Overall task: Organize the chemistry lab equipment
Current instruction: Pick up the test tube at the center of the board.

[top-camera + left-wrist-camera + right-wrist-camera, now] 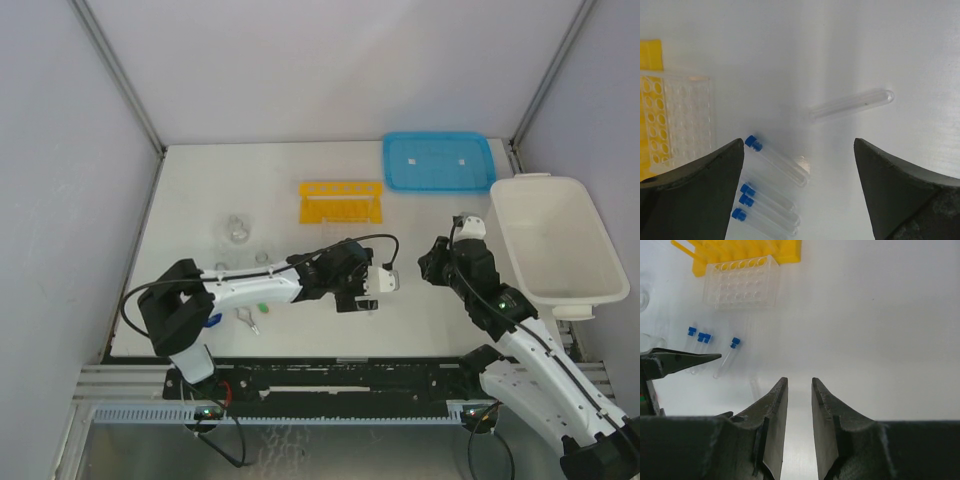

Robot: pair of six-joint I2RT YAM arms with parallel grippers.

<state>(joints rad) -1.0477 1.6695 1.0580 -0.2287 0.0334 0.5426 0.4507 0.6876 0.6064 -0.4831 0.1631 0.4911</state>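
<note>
Several blue-capped tubes (767,200) lie side by side on the white table by my left gripper's left finger, and one lies apart (777,160). An uncapped clear tube (852,104) lies farther on. My left gripper (799,145) is wide open and empty just above them (378,285). The yellow tube rack (340,200) stands at mid-back. My right gripper (800,380) hovers to the right (428,264), its jaws a narrow gap apart with nothing between. The tubes (702,337) show in its view too. Glass vessels (236,228), thin tongs (247,318) and a green-tipped stick (262,308) lie at the left.
A blue lid (437,162) lies at the back right. A big white tub (555,240) stands at the right edge. A clear well plate (742,282) lies in front of the rack. Grey walls close in the table on three sides.
</note>
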